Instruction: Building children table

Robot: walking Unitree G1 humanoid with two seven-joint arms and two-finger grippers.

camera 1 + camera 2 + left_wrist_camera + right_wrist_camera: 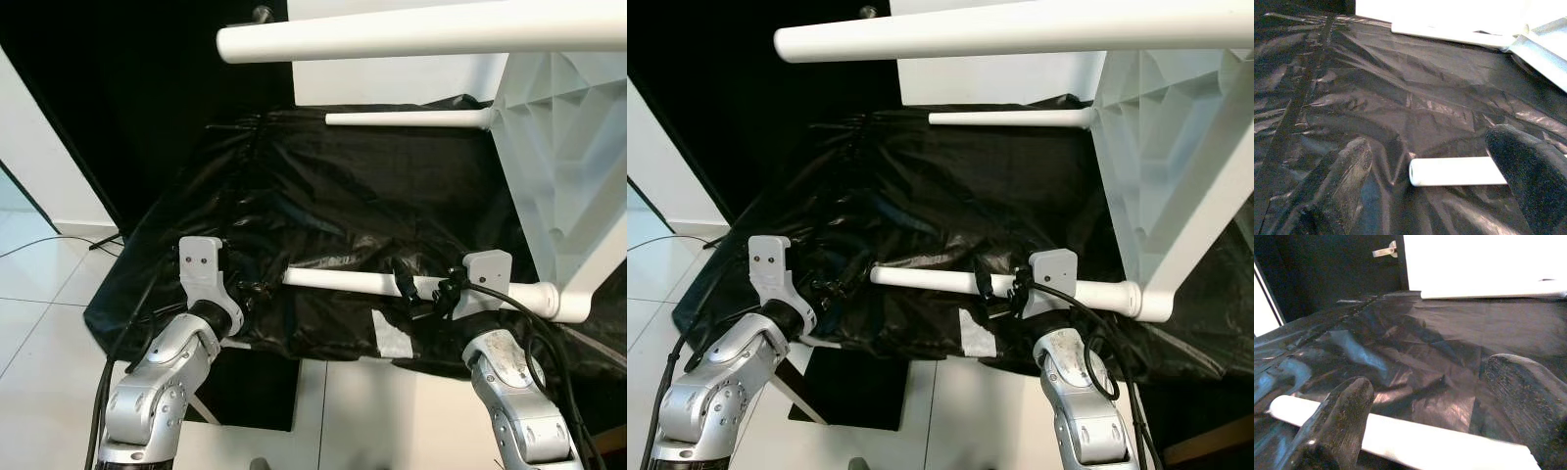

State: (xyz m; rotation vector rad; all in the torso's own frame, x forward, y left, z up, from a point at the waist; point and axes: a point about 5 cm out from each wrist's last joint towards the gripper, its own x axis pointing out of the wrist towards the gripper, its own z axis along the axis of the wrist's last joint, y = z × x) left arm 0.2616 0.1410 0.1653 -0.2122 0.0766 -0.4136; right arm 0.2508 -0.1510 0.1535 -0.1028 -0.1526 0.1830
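Observation:
A white children's table lies on its side on a black sheet [323,196], with its ribbed underside [563,127] at the right. Three white legs point left: a high one [392,39], a far one [407,117] and a near one [343,280] just above the sheet. My right gripper [419,289] is open and is at the near leg [1425,443] partway along it. My left gripper [257,287] is open at that leg's free end [1454,171], which lies between its fingers [1347,166].
The sheet covers a low platform that drops to white floor tiles [39,284] at the left and front. A cable [39,245] trails on the floor. A black backdrop [127,88] hangs behind. A pale patch [392,338] marks the sheet's front edge.

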